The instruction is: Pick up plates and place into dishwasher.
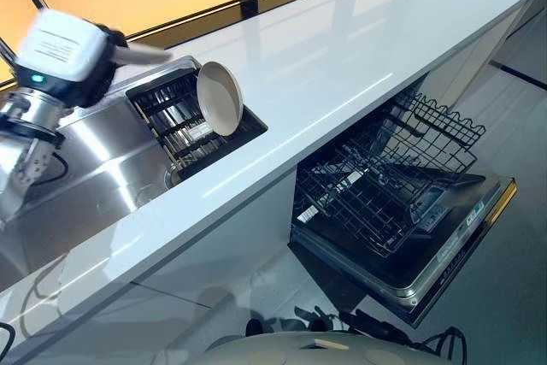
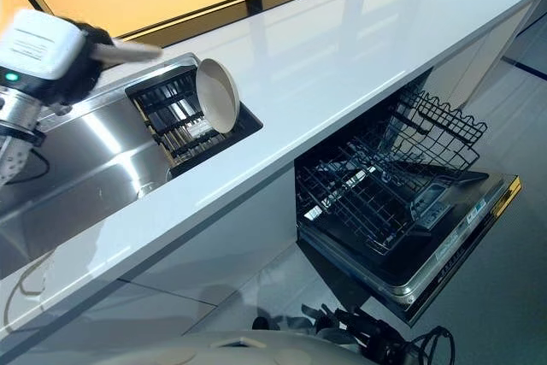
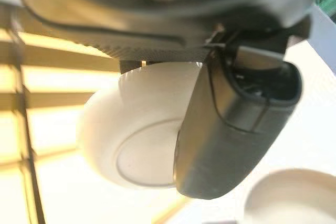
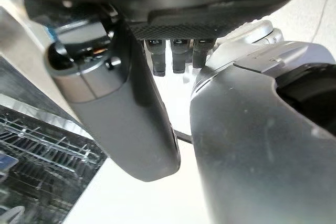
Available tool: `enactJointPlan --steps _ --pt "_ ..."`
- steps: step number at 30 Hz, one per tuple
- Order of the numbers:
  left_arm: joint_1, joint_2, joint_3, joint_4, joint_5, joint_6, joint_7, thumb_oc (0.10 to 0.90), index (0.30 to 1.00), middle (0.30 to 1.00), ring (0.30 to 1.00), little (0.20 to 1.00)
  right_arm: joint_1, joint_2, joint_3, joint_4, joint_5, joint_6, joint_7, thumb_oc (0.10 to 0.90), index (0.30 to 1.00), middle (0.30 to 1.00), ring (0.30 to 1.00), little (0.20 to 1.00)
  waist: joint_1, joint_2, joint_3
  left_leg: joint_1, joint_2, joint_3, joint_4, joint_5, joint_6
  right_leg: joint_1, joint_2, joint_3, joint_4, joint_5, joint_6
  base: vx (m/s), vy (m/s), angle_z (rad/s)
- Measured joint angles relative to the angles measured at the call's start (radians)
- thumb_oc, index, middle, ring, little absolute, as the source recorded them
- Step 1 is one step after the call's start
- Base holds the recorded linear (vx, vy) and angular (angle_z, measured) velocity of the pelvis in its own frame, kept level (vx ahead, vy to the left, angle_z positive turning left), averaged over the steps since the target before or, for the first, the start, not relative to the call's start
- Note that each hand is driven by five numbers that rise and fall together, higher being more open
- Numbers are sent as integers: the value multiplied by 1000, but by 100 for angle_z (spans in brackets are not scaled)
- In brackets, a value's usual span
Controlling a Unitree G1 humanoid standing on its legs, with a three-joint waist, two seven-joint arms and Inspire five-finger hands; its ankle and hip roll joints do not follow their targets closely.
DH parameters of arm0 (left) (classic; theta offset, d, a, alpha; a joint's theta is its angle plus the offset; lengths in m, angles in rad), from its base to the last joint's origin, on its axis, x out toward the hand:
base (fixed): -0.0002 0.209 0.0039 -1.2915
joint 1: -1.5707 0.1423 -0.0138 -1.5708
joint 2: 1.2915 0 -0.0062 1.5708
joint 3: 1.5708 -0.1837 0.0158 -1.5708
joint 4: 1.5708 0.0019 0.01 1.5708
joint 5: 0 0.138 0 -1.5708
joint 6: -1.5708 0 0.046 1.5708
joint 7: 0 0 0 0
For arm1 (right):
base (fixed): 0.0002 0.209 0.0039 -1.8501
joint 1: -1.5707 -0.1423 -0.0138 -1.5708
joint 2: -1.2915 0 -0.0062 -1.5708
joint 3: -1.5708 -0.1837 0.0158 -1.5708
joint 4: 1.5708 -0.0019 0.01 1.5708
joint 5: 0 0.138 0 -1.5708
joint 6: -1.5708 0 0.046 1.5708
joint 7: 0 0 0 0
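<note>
In the left eye view, the left hand (image 1: 102,53) sits at the upper left of the frame, above the steel sink (image 1: 94,168); a thin pale edge juts from it toward the drying rack (image 1: 184,121). A cream plate (image 1: 220,97) stands on edge in that rack, left of centre. The white countertop (image 1: 342,57) runs diagonally to the upper right. At lower right the dishwasher (image 1: 427,245) is open, its wire rack (image 1: 385,177) pulled out.

In the left wrist view, the thumb (image 3: 231,129) is pressed over a held plate (image 3: 131,135), gripping it; a second white rim shows at lower right.

In the right wrist view, the right hand (image 4: 121,103) has short open fingers (image 4: 178,59) holding nothing.
</note>
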Motion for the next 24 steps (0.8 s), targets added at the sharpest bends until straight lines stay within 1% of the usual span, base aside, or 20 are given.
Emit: enactJointPlan --steps 2,5,6,7,9,10,12,13,15,18,21,22,23,24 --pt "48 6 50 -21 -18 2 46 100 300 300 300 200 34 -11 17 -77 0 2 20 800 900 900 900 900 4 0 0 0 0 -1 0 0 0 1 -1 -1 0 0 0 0 0 0" --pt "95 8 90 -44 -24 3 83 100 300 300 300 200 71 -20 46 -250 11 46 65 800 900 900 900 900 7 -1 0 0 0 0 0 0 0 1 -1 -1 0 0 0 -11 -1 1" --pt "119 8 102 -55 -25 -2 107 100 300 300 300 200 77 -27 58 -326 41 71 87 800 900 900 900 900 7 -1 -1 0 -1 0 0 0 -1 1 -2 -2 0 0 0 0 0 0" --pt "134 8 111 -62 -25 -6 115 100 300 300 300 200 80 -27 65 -359 55 84 100 800 900 900 900 900 7 -1 -1 0 -1 1 0 0 -1 0 -2 -2 0 0 0 -36 -4 -1" --pt "184 2 125 -109 -31 -16 148 100 300 300 300 200 103 -16 95 -518 121 124 150 800 900 900 900 900 7 -3 -2 -1 -3 1 0 0 -1 0 -1 -2 0 0 0 -21 -8 0" --pt "203 1 126 -131 -40 -25 162 100 300 300 300 200 105 2 115 -575 141 131 173 800 900 900 900 900 7 -4 -3 -1 -3 1 1 0 -1 0 0 -2 0 0 0 -38 -18 1" --pt "251 -47 151 -185 -58 -55 188 100 300 300 300 200 122 8 161 -733 157 128 202 800 900 900 900 900 7 -4 -4 -2 -3 1 3 0 0 -2 -2 -2 0 0 1 -33 -13 0" --pt "273 -66 158 -217 -58 -65 205 100 300 300 300 200 129 11 167 -798 159 113 224 800 900 900 900 900 7 -8 -5 -2 -4 1 5 0 1 -2 -3 -2 0 1 2 -31 -7 -2" --pt "318 -98 173 -262 -54 -91 235 100 300 300 300 200 132 -6 161 -912 157 88 235 800 900 900 900 900 5 -18 -11 -3 -4 6 5 -1 3 -5 -4 1 0 1 3 -28 0 -6" --pt "376 -161 194 -313 -34 -113 279 100 300 300 300 200 121 -87 77 -1054 129 69 261 800 900 900 900 900 2 -29 -14 -6 -5 21 5 -3 5 -13 -8 11 0 5 8 -17 7 -13" --pt "413 -196 217 -320 -22 -161 292 100 300 300 300 200 106 -179 -49 -1115 90 45 273 800 900 900 900 900 -2 -41 -18 -5 -4 32 5 -4 6 -15 -7 23 0 6 10 -8 5 -11" --pt "415 -208 219 -321 -22 -184 291 100 300 300 300 200 101 -213 -92 -1126 79 33 269 800 900 900 900 900 -3 -44 -17 -5 -4 32 4 -4 6 -16 -7 24 0 6 10 0 0 0" --pt "418 -224 225 -321 -24 -214 289 100 300 300 300 200 96 -239 -139 -1134 77 9 244 800 900 900 900 900 -3 -47 -17 -5 -4 33 2 -4 6 -16 -5 24 0 6 10 0 0 0" --pt "419 -239 233 -323 -24 -237 289 100 300 300 300 200 89 -247 -169 -1143 75 -14 204 800 900 900 900 900 -4 -47 -17 -5 -3 33 2 -4 6 -17 -5 25 0 6 10 0 0 0"
